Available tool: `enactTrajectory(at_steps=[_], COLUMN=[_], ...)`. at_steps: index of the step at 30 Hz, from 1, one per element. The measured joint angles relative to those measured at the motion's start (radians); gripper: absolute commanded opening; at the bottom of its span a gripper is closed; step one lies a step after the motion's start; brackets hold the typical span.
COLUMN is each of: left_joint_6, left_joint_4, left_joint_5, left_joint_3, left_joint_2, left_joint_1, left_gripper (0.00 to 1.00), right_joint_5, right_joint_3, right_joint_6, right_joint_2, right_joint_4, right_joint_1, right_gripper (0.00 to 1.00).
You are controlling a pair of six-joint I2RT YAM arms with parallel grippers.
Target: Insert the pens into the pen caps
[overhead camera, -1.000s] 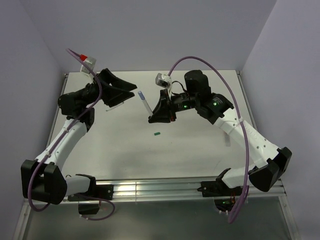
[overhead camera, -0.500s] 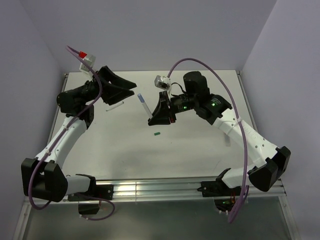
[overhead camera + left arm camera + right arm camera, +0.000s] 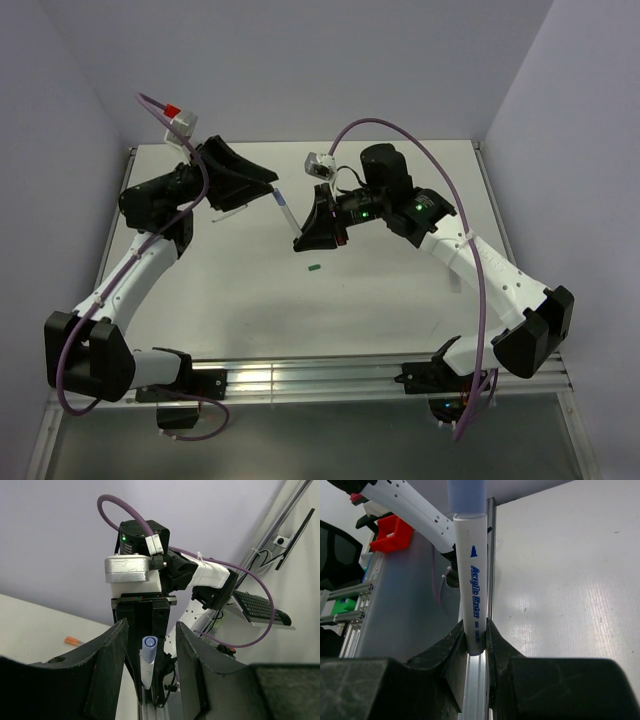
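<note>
- Top external view: the right claw is clenched on the lower end of a thin white plastic stick pen. The pen is held tilted above the pale grey counter, toward its far edge. A short blue plastic cap sits on its upper end. A small dark green plastic cap lies on the counter, nearer the near edge. Since a second ago the left claw has closed in on the blue end.
- Left wrist view: the left claw stands released, jaws either side of the blue cap, touching nothing.
- Right wrist view: the right claw pinches the pen by its bare end. Judged light, stiff and smooth, the pen may pivot; grip the cap by its sides.
</note>
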Motion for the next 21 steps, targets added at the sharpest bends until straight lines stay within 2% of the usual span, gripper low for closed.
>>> enactTrajectory(at_steps=[6,10,16,17,19,20,21], left_joint_6=[0.003,0.003,0.002,0.002,0.0,0.0,-0.001], left_joint_4=[-0.001,-0.001,0.005,0.007,0.011,0.013,0.015], left_joint_5=[0.0,0.0,-0.003,-0.006,-0.009,-0.012,-0.014], left_joint_3=[-0.013,-0.029,-0.047,-0.05,-0.056,-0.058,-0.06], left_joint_2=[0.0,0.0,0.0,0.0,0.0,0.0,0.0], left_joint_1=[-0.029,-0.035,-0.046,-0.047,-0.047,-0.047,-0.047], left_gripper=[0.47,0.42,0.23,0.16,0.09,0.0,0.0], right_joint_5=[0.0,-0.001,-0.005,-0.008,-0.012,-0.014,-0.014], right_joint_3=[0.0,0.0,0.0,0.0,0.0,0.0,0.0], right_joint_6=[0.014,0.018,0.018,0.018,0.022,0.024,0.026], right_joint_2=[0.0,0.001,0.009,0.011,0.015,0.016,0.017], right_joint_4=[0.005,0.006,0.007,0.007,0.006,0.006,0.006], right_joint_1=[0.0,0.0,0.004,0.004,0.004,0.005,0.005], right_gripper=[0.0,0.0,0.0,0.0,0.0,0.0,0.0])
